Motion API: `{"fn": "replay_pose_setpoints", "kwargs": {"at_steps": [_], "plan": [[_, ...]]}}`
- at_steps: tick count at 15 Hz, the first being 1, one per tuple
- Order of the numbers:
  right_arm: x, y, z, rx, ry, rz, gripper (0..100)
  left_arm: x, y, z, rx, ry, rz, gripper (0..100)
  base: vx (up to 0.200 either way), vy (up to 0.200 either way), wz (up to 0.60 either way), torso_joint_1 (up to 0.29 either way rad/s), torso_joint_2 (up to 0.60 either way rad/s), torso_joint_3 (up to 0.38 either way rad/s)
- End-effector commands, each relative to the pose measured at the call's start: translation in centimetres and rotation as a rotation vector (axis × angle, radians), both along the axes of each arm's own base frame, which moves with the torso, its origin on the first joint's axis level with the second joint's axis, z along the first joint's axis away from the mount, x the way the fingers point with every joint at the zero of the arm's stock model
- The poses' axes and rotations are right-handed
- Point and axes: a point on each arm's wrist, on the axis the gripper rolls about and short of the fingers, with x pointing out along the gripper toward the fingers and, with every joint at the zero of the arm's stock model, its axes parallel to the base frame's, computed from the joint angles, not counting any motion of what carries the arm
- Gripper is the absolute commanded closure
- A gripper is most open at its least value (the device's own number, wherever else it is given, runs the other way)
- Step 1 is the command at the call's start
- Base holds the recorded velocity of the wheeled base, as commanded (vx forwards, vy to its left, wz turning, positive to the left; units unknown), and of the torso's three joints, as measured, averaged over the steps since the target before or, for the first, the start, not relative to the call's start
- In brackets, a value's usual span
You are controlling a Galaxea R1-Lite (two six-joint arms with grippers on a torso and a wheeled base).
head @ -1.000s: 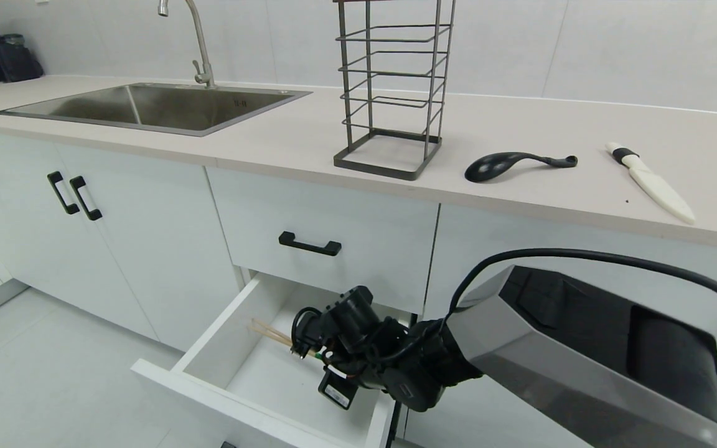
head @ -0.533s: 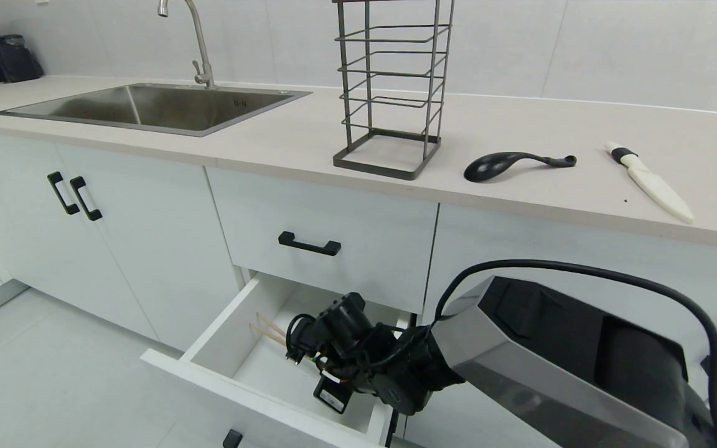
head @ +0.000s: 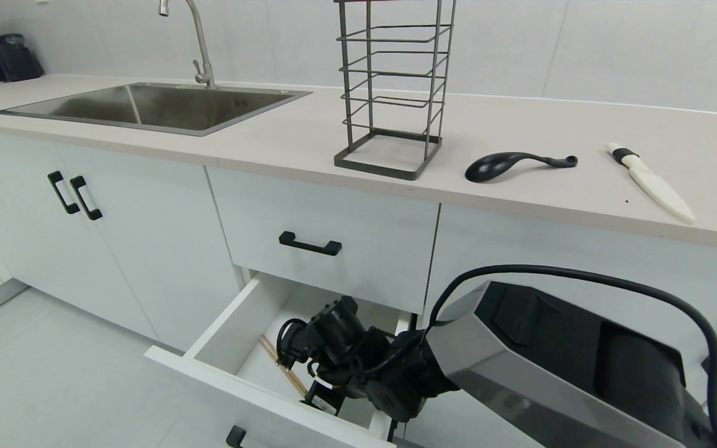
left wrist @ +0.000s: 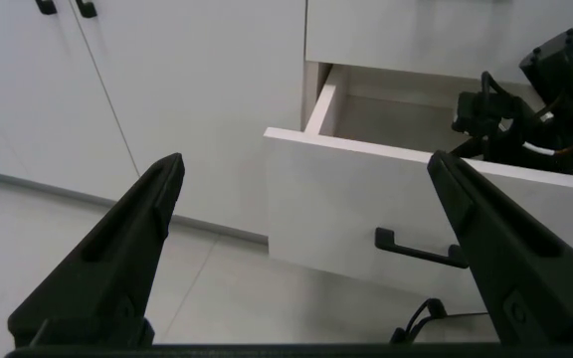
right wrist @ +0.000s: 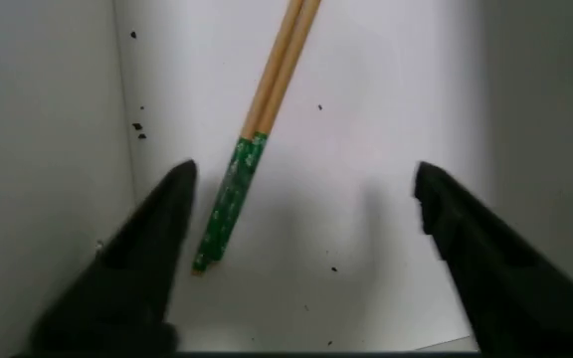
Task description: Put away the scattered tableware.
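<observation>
The likeliest slip sits in the lower middle of the head view. The right gripper (right wrist: 306,264) hangs inside the open drawer (head: 221,323), fingers spread wide and holding nothing, directly over the chopsticks (right wrist: 267,99). If it lifts out carelessly, I judge a finger or the wrist cable could drag the sticks askew. It could also catch the drawer's side wall or the closed drawer front above. The left gripper (left wrist: 306,249) also stands apart and empty, facing the drawer's front panel and its black handle (left wrist: 416,249). If it pushed that panel shut while the right arm is inside, the arm would be pinched. Further right on the countertop (head: 271,143), the black spoon (head: 501,163) lies just beside the wire rack (head: 389,93). The white knife (head: 651,183), at the right of the frame, lies near the counter's front edge, so a glancing grasp could shove it off. The chopsticks are a pale wooden pair with green patterned ends. They lie side by side, touching, on the drawer's white floor close to one wall, among a few dark specks. The spoon has a glossy oval bowl and a curved handle curled at its end. The knife is cream with a dark band at the handle.
</observation>
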Motion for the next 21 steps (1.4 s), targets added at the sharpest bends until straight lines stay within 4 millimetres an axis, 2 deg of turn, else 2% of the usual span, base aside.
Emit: {"fn": "replay_pose_setpoints", "kwargs": {"at_steps": [1, 3, 4, 7, 12, 13, 14, 18, 21], "plan": [[-1.0, 0.1, 2.2, 0.023, -0.015, 0.020, 0, 0.0, 0.0, 0.0, 0.000, 0.002, 0.000, 0, 0.000, 0.000, 0.00, 0.000, 0.00, 0.000], [-1.7, -0.3, 3.7, 0.037, -0.022, 0.025, 0, 0.0, 0.0, 0.0, 0.000, 0.002, -0.002, 0, 0.000, 0.000, 0.00, 0.000, 0.00, 0.000], [-2.6, -1.0, 5.1, 0.050, -0.030, 0.030, 0, 0.0, 0.0, 0.0, 0.000, 0.002, 0.000, 0, 0.000, 0.000, 0.00, 0.000, 0.00, 0.000], [-4.7, -2.7, 7.3, 0.089, -0.030, 0.018, 0, 0.0, 0.0, 0.0, 0.000, 0.000, 0.000, 0, 0.000, 0.000, 0.00, 0.000, 0.00, 0.000], [-6.9, -4.9, 11.5, 0.179, -0.062, 0.010, 0, 0.0, 0.0, 0.0, 0.000, 0.000, -0.002, 0, 0.000, 0.000, 0.00, 0.000, 0.00, 0.000], [-6.9, -4.9, 11.5, 0.179, -0.062, 0.010, 0, 0.0, 0.0, 0.0, 0.000, 0.000, -0.002, 0, 0.000, 0.000, 0.00, 0.000, 0.00, 0.000], [-7.9, -6.1, 13.0, 0.193, -0.073, 0.016, 0, 0.0, 0.0, 0.0, 0.000, 0.000, 0.000, 0, 0.000, 0.000, 0.00, 0.000, 0.00, 0.000], [-9.4, -8.3, 14.1, 0.174, -0.148, -0.080, 0, 0.0, 0.0, 0.0, 0.000, 0.000, -0.002, 0, 0.000, 0.000, 0.00, 0.000, 0.00, 0.000], [-10.7, -9.5, 13.5, 0.214, -0.165, -0.089, 0, 0.0, 0.0, 0.0, 0.000, 0.000, 0.000, 0, 0.000, 0.000, 0.00, 0.000, 0.00, 0.000]]}}
